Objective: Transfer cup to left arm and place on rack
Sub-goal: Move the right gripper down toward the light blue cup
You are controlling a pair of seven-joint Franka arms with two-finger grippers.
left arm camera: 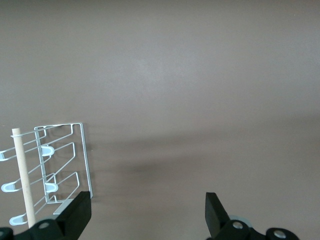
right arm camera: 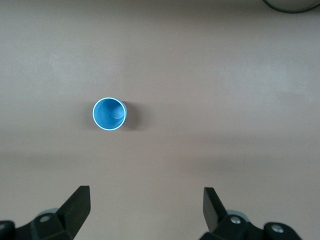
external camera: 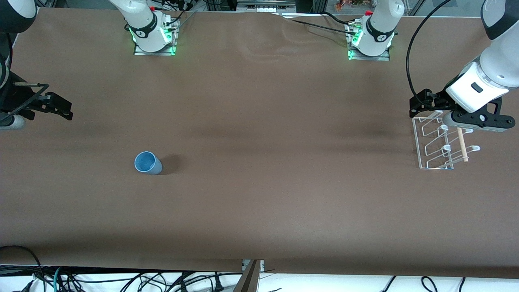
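The light-blue cup [external camera: 148,163] stands upright, mouth up, on the brown table toward the right arm's end. It also shows in the right wrist view [right arm camera: 109,114], apart from the fingers. My right gripper [external camera: 58,107] [right arm camera: 146,207] is open and empty, over the table edge at the right arm's end, away from the cup. The white wire rack [external camera: 436,142] [left arm camera: 65,160] with its wooden dowel [external camera: 462,145] [left arm camera: 23,180] sits at the left arm's end. My left gripper [external camera: 421,103] [left arm camera: 148,210] is open and empty, over the table just beside the rack.
The two arm bases [external camera: 154,34] [external camera: 371,40] with green lights stand along the edge of the table farthest from the front camera. Cables hang below the edge of the table [external camera: 121,280] nearest the camera. A wide stretch of brown cloth [external camera: 284,154] lies between cup and rack.
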